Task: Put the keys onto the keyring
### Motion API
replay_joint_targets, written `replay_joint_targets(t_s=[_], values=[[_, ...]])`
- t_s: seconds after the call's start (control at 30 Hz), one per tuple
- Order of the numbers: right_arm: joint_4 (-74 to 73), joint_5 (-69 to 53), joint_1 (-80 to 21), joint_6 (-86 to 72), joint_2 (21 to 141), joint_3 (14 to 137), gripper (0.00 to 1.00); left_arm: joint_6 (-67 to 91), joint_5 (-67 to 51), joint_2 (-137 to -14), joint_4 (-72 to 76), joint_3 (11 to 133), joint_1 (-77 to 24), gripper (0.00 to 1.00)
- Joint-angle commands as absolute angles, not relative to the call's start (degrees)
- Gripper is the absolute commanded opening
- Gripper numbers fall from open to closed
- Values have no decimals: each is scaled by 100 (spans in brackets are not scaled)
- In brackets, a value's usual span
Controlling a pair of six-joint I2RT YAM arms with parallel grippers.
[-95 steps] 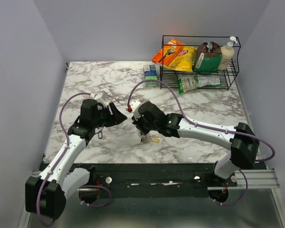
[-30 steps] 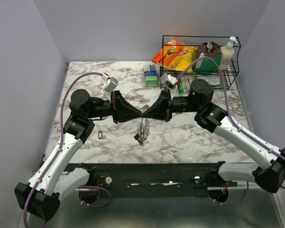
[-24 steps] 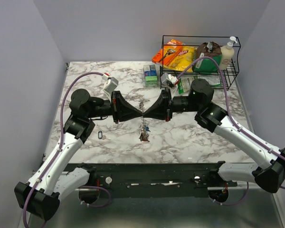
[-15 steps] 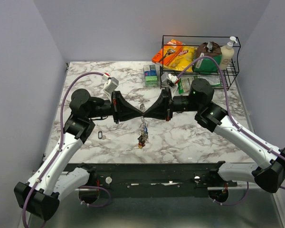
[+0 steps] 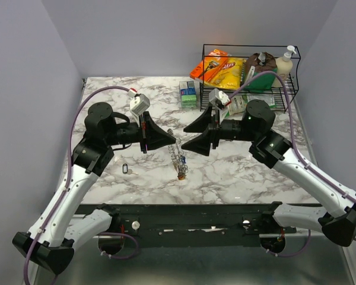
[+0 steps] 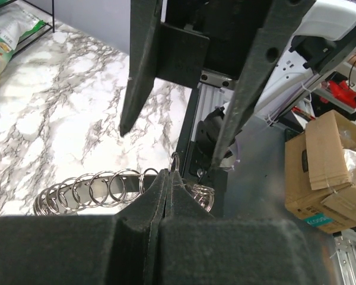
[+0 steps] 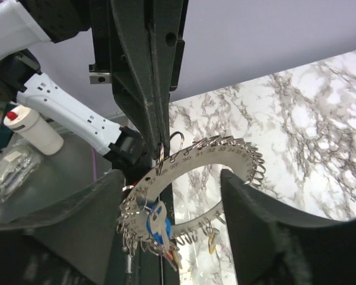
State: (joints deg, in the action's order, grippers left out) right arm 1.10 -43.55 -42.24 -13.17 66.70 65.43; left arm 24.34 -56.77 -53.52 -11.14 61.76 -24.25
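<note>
Fingers of my left gripper [image 5: 174,142] are pressed flat together, pinching one small loop of the keyring [image 5: 178,155]. My left wrist view shows the pads [image 6: 148,202] meeting on that loop. The keyring hangs off the tips and trails toward 6 o'clock in the top view. From my right wrist it reads as a curved numbered band edged with little wire loops. The keys [image 7: 156,217] bunch at its low end, one with a blue head. I cannot tell whether the lowest ones touch the marble table [image 5: 255,172].

My right gripper [image 5: 184,139] sits at 3 o'clock of the left one, jaws spread wide, holding nothing. A small loose piece [image 5: 125,168] lies at 8 o'clock. A wire rack [image 5: 249,46] with snack bags [image 5: 222,70] stands at 1 o'clock.
</note>
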Motion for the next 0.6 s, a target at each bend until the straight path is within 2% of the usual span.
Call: replay_joint_targets(t_s=[0.0, 0.1, 0.17, 0.33, 0.57], values=[[-263, -3946, -4122, -1020, 6469, 6635, 83, 1610, -5450, -5458, -2161, 6644, -2461, 0], [-448, -3990, -4078, -871, 6521, 6828, 90, 1258, -5309, -5598, -2855, 6978, -2496, 0], [-580, -4078, -4069, -774, 6618, 6925, 91, 898, -5230, -5686, -3380, 7268, -2557, 0], [-904, -4657, -4061, -624, 6890, 7303, 91, 300, -4774, -6002, -4270, 7882, -2733, 0], [-1178, -4772, -4061, -598, 7163, 7479, 85, -290, -4167, -6310, -5219, 8401, -3023, 0]])
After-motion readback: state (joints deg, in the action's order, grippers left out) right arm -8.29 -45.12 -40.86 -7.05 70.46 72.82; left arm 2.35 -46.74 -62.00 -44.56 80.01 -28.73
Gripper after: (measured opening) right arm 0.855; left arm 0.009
